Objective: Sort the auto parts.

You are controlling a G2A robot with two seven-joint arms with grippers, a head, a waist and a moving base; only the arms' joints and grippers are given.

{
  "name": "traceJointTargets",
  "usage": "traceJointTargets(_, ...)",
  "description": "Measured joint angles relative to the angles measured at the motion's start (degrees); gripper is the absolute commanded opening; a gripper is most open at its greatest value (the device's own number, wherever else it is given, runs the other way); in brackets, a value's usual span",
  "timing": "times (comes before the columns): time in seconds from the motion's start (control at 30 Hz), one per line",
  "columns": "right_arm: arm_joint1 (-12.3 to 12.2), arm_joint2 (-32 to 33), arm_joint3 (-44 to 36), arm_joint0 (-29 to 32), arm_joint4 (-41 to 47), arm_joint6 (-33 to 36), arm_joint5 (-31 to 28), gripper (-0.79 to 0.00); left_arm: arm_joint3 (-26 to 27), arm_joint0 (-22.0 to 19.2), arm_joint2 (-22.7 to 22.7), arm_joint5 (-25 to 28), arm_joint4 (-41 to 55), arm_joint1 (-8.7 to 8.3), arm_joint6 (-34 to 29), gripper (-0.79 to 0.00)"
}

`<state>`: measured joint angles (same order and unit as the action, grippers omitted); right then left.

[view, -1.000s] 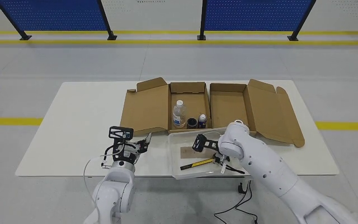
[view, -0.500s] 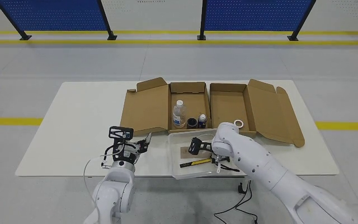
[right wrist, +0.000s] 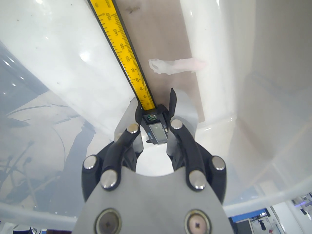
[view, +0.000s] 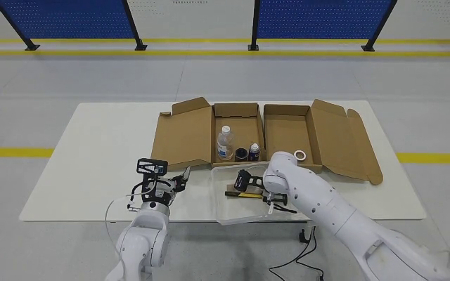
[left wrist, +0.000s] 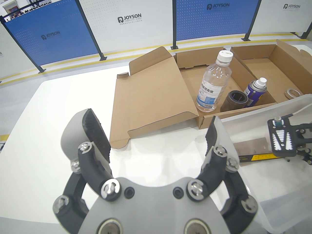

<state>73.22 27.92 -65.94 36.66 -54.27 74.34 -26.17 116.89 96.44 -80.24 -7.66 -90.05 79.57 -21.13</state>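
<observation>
Gripping a black digital caliper with a yellow scale (right wrist: 121,49) (view: 240,194) (left wrist: 258,157), the right gripper (right wrist: 154,103) (view: 246,184) (left wrist: 282,137) has its fingers clenched on the tool's display head. It sits inside a clear plastic bin (view: 214,200) (left wrist: 301,99) (right wrist: 219,25) at the middle of the tabletop's near edge. The caliper's long axis runs roughly along that near edge. Its beam sticks out from the fingers and points toward the tabletop's left edge, and the gripped head is at its right end. The beam lies over a flat brown sheet (right wrist: 165,37) (left wrist: 251,146) on the bin floor; whether it touches the sheet cannot be told.

The left gripper (left wrist: 156,127) (view: 183,177) hangs over the white tabletop (view: 98,154) near the near edge, just left of the bin. Its fingers are spread wide with nothing between them.

Behind the bin, toward the middle of the tabletop, stand two open brown cardboard boxes side by side. The left box (view: 184,133) (left wrist: 151,93) holds an upright clear plastic bottle with a white cap (view: 225,142) (left wrist: 214,86). Beside the bottle are a short black cylinder (view: 241,154) (left wrist: 235,101) and a small blue spray can (view: 254,151) (left wrist: 256,90). The right box (view: 285,133) (left wrist: 268,59) holds a pale ring (view: 300,155) (left wrist: 292,92) near its front corner.
</observation>
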Motion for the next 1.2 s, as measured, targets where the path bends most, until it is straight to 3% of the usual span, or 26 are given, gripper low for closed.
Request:
traceJointTargets(0.37, -1.51, 4.06, -5.27, 2.01, -0.4, -2.55, 1.52, -0.785, 0.0, 0.0, 0.0, 0.0, 0.0, 0.0, 0.0, 0.0)
traceJointTargets(0.63, -5.19, 12.79, -15.93, 7.54, -0.61, -4.57, 3.36, -0.785, 0.0, 0.0, 0.0, 0.0, 0.0, 0.0, 0.0, 0.0)
traceJointTargets(0.83, -7.26, 16.94, -20.38, 11.32, -2.47, -1.37, 1.82, -0.785, 0.0, 0.0, 0.0, 0.0, 0.0, 0.0, 0.0, 0.0)
traceJointTargets(0.97, -7.57, 16.34, -20.96, 11.68, -3.76, 1.83, -0.34, -0.597, 0.0, 0.0, 0.0, 0.0, 0.0, 0.0, 0.0, 0.0)
traceJointTargets(1.07, -7.46, 15.0, -20.5, 11.44, -4.54, 3.1, -0.79, -0.514, 0.0, 0.0, 0.0, 0.0, 0.0, 0.0, 0.0, 0.0)
traceJointTargets(1.2, -7.05, 12.17, -18.56, 10.03, -5.39, 3.42, -0.33, -0.468, 0.0, 0.0, 0.0, 0.0, 0.0, 0.0, 0.0, 0.0)
